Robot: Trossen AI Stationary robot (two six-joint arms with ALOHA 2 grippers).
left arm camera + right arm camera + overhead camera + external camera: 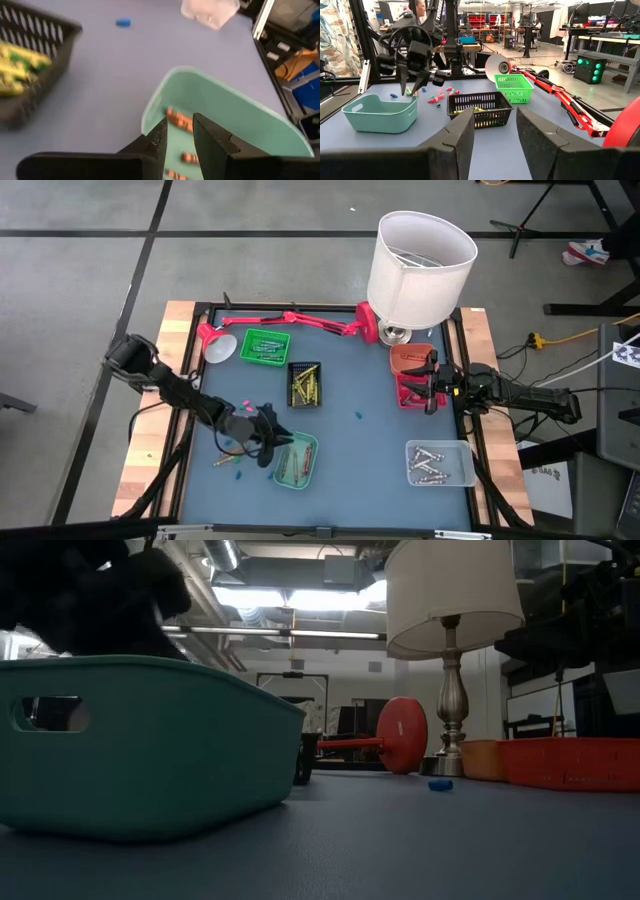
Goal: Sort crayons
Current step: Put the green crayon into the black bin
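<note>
Left gripper (179, 131) poised over teal tray (310, 462), fingers parted, empty. Loose crayons (227, 460) scattered just beyond tray's outer side, nearer left arm. Right gripper (494, 125) parted, idle, well apart.

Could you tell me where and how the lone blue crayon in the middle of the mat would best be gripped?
The blue crayon lies flat and alone on the mat, clear of the black basket and red tray. Probably best to come straight down from above and pinch its middle across the short width, since it is too low for a side approach.
</note>
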